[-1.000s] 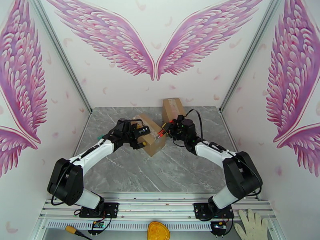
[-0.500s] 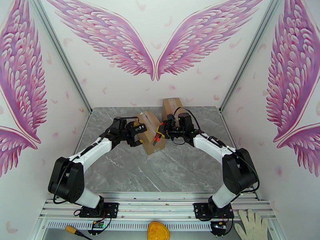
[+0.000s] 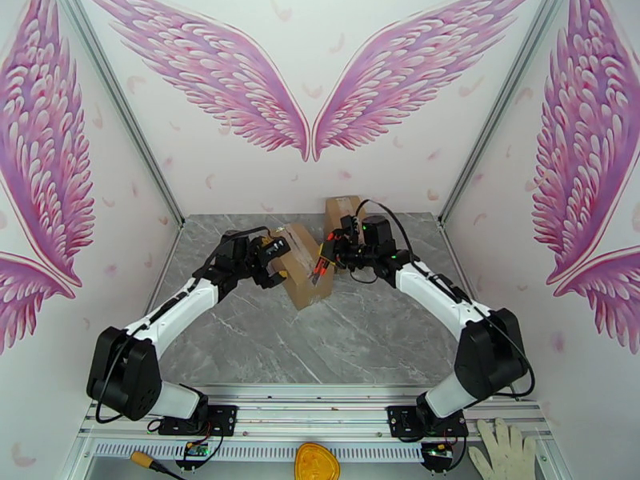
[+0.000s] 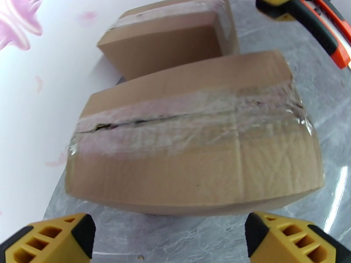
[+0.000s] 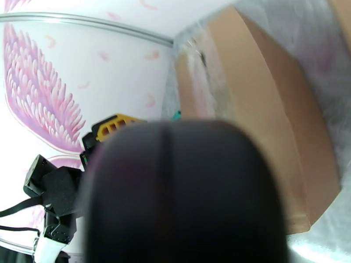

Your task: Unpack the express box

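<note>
Marble table [image 3: 360,330]: left hand [image 3: 278,254] spread facing taped box [image 4: 197,141]; right hand [image 3: 330,254] pinches knife [image 4: 322,29] alongside.

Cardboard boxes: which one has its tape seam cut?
The nearer brown cardboard box, facing the left pincer: a dark slit runs along its clear tape. The rear box by the wall shows none.

Brown cardboard express box [image 4: 197,172], closed, taped top seam partly slit, lying flat

Seen from high behind, facing down over the table [image 3: 264,346]; from the left wrist, low and close on the taped box [image 4: 193,145]; from the right wrist, tighter along its side, shared by all three.
</note>
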Tool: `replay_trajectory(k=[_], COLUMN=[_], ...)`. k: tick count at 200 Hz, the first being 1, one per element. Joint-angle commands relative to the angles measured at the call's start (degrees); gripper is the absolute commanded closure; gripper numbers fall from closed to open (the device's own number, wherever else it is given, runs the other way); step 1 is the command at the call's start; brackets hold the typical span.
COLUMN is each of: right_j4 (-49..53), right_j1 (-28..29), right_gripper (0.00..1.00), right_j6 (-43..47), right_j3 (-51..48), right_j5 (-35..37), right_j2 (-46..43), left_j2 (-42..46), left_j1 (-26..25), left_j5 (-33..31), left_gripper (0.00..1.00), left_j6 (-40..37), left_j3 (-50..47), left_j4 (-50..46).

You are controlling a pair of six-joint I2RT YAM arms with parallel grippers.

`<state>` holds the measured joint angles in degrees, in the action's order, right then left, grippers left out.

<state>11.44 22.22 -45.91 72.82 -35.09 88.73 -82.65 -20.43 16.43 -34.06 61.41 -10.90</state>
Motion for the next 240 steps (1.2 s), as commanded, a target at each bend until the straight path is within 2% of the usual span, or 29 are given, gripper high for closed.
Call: replay_trajectory(k=[1,25,48,66,87,119,141,196,219,240], right_j4=[2.42,-1.75,-1.09,0.18,0.72,-4.79,-12.50,-15.17,-12.08,-7.74], right_j1=[-1.73,-5.31,-8.19,-11.08,-13.09,-16.88,-19.25,-20.55,-20.55,-20.64], right_gripper=[1.00,1.00,1.00,1.00,1.00,1.00,1.00,0.98,0.87,0.64], right_j6=[4.70,1.98,2.89,3.12,4.29,3.00,0.34,-0.08,-0.58,0.16], right_j3=[0.12,-6.72,-12.60,-17.41,-23.63,-33.80,-38.80,-37.10,-35.36,-33.00], right_j5=[6.98,9.80,13.80,14.70,16.51,14.99,13.92,12.25,14.67,17.14], right_j2=[-3.22,-7.74,-12.98,-16.23,-19.09,-17.41,-14.44,-1.41,2.11,3.53], left_j2=[1.27,-0.56,-3.84,-5.85,-6.96,-8.58,-9.66,-10.16,-10.34,-10.90], left_j1=[-0.15,0.03,0.13,0.63,1.03,1.88,2.14,2.85,3.15,3.33], left_j5=[-7.40,-12.21,-17.59,-18.24,-18.61,-18.48,-16.89,-16.58,-16.73,-16.61], left_gripper=[0.05,0.05,0.06,0.05,0.04,0.04,0.04,0.04,0.04,0.04], left_j6=[13.61,25.67,36.48,43.84,48.96,52.42,53.44,53.74,54.74,55.89], left_j3=[4.60,10.30,18.05,21.04,21.94,22.45,22.66,20.56,20.42,20.75], left_j4=[-2.43,-6.00,-11.42,-13.45,-13.31,-13.28,-13.79,-13.05,-13.53,-15.18])
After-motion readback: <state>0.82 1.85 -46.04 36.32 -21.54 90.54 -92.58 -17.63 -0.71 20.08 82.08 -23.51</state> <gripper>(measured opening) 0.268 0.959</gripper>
